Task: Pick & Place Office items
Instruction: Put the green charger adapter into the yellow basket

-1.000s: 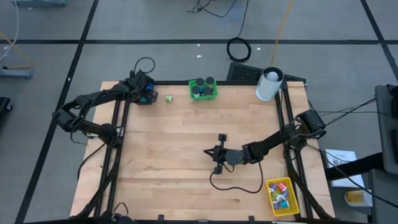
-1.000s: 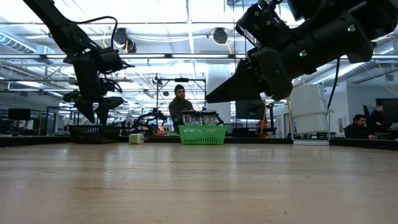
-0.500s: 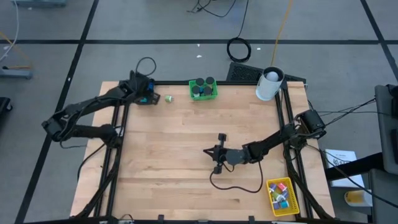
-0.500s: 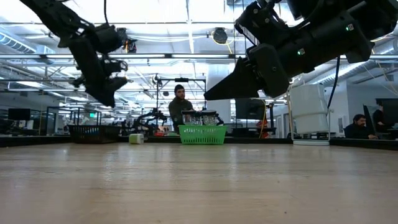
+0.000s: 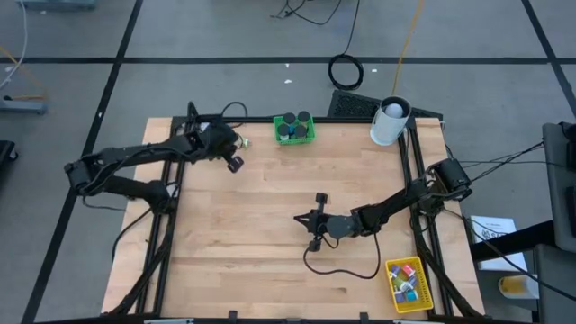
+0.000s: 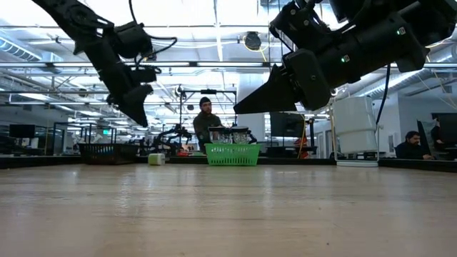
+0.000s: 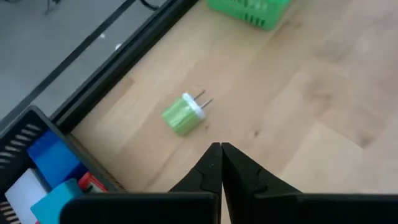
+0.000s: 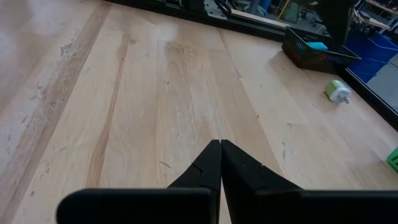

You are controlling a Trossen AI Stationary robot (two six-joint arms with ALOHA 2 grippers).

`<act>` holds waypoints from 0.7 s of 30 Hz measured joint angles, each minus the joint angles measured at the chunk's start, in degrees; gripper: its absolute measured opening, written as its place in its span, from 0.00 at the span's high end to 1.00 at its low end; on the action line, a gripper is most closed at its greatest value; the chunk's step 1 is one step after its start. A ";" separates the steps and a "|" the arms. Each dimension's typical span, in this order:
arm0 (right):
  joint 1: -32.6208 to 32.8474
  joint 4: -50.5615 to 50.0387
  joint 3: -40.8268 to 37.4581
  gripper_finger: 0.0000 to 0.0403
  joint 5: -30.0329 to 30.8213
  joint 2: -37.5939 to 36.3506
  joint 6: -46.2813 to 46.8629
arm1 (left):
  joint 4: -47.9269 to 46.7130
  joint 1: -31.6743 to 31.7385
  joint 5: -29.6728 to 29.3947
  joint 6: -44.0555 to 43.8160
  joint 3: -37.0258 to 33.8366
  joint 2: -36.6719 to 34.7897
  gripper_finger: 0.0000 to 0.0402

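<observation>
My left gripper (image 5: 236, 164) hangs shut and empty above the table's far left part, just right of the black bin (image 7: 37, 163) that holds blue and cyan office items. A small green plug (image 7: 185, 114) lies on its side on the wood just beyond the fingertips (image 7: 221, 149). The green bin (image 5: 294, 129) with black rolls stands at the far edge. My right gripper (image 5: 299, 220) hovers shut and empty above the table's middle, pointing toward the left edge (image 8: 220, 144). The yellow bin (image 5: 408, 282) with coloured items sits at the near right corner.
A big white cylinder (image 5: 390, 121) stands at the far right corner. A black cable (image 5: 342, 268) loops on the wood below my right arm. People sit in the room beyond the far edge (image 6: 206, 121). Bare wood lies across the near left part (image 5: 234, 261).
My left gripper has swung from above the black bin toward the table's right and near side, rising a little and rolling about its own line. Its fingers, open a second ago, have shut with nothing between them. My right arm has kept still.
</observation>
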 joint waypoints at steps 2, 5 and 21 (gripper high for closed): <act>0.00 0.00 0.00 1.00 0.00 0.00 -0.02 | 0.49 1.07 0.06 -0.14 0.00 1.49 0.99; 0.00 0.33 0.00 1.00 0.00 0.00 -0.38 | 3.03 2.80 1.56 -0.38 0.05 4.89 0.95; -0.02 0.81 0.00 1.00 -4.52 0.00 -0.59 | 1.47 6.42 -0.16 25.30 9.95 17.83 0.43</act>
